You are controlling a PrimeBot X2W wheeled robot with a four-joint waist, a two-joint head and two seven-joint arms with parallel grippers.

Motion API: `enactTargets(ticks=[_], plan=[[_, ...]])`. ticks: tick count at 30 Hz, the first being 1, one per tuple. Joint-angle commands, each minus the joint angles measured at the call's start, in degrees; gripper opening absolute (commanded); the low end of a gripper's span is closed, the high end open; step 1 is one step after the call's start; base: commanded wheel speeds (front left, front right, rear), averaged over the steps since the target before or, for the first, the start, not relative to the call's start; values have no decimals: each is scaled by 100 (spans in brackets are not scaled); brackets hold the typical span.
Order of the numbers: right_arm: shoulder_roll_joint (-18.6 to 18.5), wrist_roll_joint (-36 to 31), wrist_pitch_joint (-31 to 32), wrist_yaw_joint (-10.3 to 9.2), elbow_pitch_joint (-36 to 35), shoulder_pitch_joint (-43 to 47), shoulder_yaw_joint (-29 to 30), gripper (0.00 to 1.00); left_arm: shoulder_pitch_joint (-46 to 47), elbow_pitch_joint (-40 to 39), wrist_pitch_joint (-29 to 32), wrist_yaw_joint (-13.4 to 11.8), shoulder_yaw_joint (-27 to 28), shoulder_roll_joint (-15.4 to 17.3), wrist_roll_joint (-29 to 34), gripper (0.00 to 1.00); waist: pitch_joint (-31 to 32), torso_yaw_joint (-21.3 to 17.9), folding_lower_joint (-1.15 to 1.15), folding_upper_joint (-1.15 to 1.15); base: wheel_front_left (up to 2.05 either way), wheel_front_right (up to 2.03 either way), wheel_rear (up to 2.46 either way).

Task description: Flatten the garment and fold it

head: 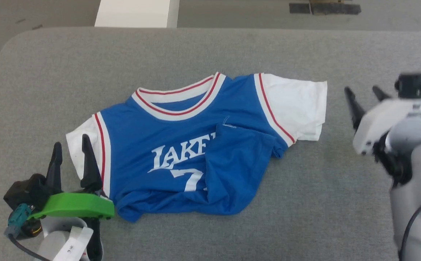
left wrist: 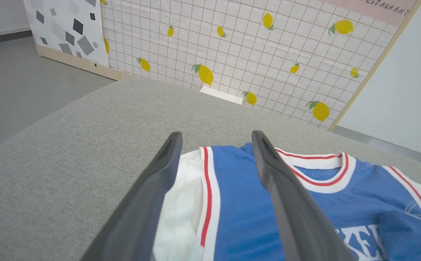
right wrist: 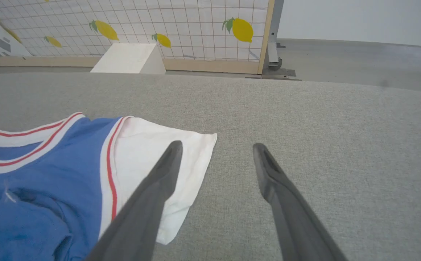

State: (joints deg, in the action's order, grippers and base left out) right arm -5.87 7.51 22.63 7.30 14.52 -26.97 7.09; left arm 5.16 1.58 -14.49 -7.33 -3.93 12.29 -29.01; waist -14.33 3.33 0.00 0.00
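Soft, limp garment point(head: 181, 134), best pinched at folded-over hem, centre frame; left gripper point(head: 71, 141), right gripper point(head: 362, 88) wide open, empty.

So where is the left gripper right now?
The left gripper sits at the head view's lower left, its fingers open above the white sleeve of the blue jersey T-shirt, which lies on the grey padded table.
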Motion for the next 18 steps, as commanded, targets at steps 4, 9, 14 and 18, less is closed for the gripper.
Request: enactTargets(ticks=[4, 9, 14, 18], plan=[[-218, -250, 824, 19, 274, -848, -184, 100, 287, -109, -49, 95, 45, -176, 228, 100, -483, 244, 0, 0, 0, 0, 0], [-495, -573, 1847, 19, 656, -1582, -504, 100, 447, -211, -50, 223, 71, -427, 335, 100, -864, 462, 0, 0, 0, 0, 0], [-648, -704, 2630, 19, 934, -1947, -901, 100, 559, -257, -50, 365, 119, -603, 475, 100, -1138, 608, 0, 0, 0, 0, 0], [-778, -671, 3072, 19, 1097, -2052, -1275, 100, 626, -287, -51, 471, 176, -713, 585, 100, -1297, 677, 0, 0, 0, 0, 0]])
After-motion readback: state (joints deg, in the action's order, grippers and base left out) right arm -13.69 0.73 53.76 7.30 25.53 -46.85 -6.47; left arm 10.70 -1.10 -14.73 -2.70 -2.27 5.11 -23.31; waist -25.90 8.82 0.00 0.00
